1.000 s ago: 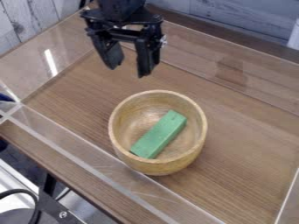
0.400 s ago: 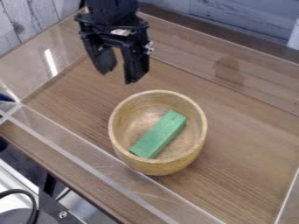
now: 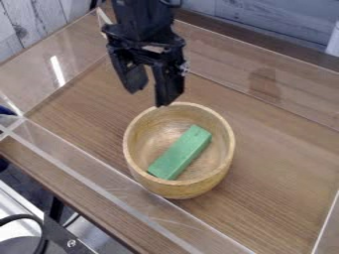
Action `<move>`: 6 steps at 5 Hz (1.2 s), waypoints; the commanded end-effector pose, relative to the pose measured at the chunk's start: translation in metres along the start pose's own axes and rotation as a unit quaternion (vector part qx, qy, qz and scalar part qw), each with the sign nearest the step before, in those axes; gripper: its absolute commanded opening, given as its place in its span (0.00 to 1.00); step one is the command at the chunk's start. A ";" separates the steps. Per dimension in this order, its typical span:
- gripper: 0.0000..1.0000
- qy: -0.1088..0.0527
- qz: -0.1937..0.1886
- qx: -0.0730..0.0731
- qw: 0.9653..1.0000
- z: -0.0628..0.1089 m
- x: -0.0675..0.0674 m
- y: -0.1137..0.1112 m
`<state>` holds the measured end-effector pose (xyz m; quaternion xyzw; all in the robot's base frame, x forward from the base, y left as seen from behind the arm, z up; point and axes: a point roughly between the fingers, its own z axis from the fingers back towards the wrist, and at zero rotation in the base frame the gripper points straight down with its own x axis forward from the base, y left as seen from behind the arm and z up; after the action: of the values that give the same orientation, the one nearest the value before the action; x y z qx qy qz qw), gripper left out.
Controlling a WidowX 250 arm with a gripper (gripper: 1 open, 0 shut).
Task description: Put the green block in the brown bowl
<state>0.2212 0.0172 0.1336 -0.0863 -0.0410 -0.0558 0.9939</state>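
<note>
"Where does the robot arm (image 3: 139,20) stand in this view?"

"The black arm reaches in from the top edge of the frame, left of center, its body upright and its working end pointed down toward the wooden table (image 3: 79,107)."

"And the gripper (image 3: 149,87)?"

"It hangs at the lower end of the arm, beyond the far rim of the brown bowl (image 3: 134,164) as the camera sees it. Its two dark fingers are spread apart, one toward the left of the frame and the other toward the right, both with their tips lowered. The right-hand one in the picture appears close to the bowl's far rim; whether it hovers above or behind that rim cannot be told from this angle."

"How do the jaws stand?"

"Wide open, with a broad gap between the fingers and nothing held in them."

"Where is the green block (image 3: 180,153)?"

"Inside the brown bowl, lying on its broad side and slanting from the lower left toward the upper right of the frame. The gripper is apart from it."

"What else is pictured near the arm?"

"A black cable (image 3: 30,220) curves through the lower left corner, well apart from the gripper, while the bowl sits upright on the wood."
</note>
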 end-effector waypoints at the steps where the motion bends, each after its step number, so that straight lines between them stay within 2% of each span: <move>1: 1.00 -0.052 -0.017 -0.002 0.999 0.017 0.003 -0.005; 3: 1.00 -0.078 0.039 0.003 0.996 0.009 -0.003 0.023; 4: 0.00 -0.062 0.049 0.021 0.997 0.002 -0.009 0.017; 5: 1.00 -0.057 0.056 0.043 0.996 0.001 -0.008 0.006; 6: 1.00 -0.077 0.050 0.038 0.995 0.002 -0.008 0.001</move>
<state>0.2091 0.0193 0.1266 -0.0574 -0.0969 0.0050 0.9936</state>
